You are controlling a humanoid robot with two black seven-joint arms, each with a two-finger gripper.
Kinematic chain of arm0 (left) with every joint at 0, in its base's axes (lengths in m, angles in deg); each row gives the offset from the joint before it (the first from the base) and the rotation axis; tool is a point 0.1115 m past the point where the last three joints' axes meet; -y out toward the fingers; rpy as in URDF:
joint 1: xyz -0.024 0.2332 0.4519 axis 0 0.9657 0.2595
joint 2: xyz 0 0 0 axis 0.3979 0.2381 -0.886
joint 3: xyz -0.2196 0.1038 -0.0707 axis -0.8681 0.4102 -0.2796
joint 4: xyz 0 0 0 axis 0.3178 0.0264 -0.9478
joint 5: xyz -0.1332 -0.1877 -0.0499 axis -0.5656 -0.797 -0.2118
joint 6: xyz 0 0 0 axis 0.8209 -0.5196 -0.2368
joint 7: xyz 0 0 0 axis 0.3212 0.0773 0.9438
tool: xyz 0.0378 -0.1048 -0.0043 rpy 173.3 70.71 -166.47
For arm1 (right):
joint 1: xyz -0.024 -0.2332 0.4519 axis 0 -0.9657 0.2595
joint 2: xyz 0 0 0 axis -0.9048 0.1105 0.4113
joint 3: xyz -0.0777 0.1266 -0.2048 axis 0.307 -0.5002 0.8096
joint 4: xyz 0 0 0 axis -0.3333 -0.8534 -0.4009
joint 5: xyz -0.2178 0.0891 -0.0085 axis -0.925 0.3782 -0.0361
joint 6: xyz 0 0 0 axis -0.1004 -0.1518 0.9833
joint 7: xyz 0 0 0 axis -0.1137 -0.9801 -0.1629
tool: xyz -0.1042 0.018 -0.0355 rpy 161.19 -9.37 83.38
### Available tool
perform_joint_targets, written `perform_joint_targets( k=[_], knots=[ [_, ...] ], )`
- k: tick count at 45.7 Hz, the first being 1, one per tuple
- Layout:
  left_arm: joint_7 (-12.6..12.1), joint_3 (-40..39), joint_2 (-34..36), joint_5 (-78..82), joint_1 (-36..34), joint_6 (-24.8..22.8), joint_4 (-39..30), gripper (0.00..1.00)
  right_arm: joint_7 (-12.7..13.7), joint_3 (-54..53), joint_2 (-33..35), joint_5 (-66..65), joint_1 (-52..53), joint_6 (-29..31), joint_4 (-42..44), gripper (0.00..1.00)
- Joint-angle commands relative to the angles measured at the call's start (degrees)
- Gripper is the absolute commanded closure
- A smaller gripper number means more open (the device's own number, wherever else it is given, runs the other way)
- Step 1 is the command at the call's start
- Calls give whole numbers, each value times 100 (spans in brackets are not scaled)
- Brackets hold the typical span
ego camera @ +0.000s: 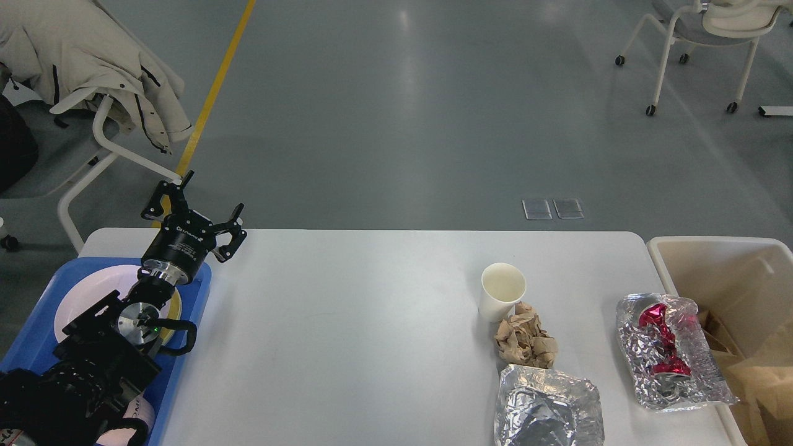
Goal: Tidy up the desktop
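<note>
The white desktop carries a white paper cup, a crumpled brown paper wad just in front of it, a crumpled foil bag at the front edge, and a foil wrapper holding a crushed red can at the right edge. My left gripper is open and empty above the table's far left corner, over the back of the blue tray. My right gripper is out of view. A brown paper bag lies in the cream bin.
A white plate lies in the blue tray under my left arm. A chair with a pale coat stands at the back left, and another chair at the back right on the grey floor.
</note>
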Motion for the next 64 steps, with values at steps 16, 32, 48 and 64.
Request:
perform_joint_targets(
  k=[16,32,48,64],
  knots=[
    [0,0,0,-4,0,0,0,0,75,-176,-325,56,-142,-372,-59,0],
    [0,0,0,5,0,0,0,0,22,-167,-308,56,-90,-302,-68,0],
    [0,0,0,-4,0,-9,0,0,-4,-97,60,48,885,-284,-971,0],
    [0,0,0,-4,0,0,0,0,-145,1054,1028,-172,4487,901,-2423,0]
  ],
)
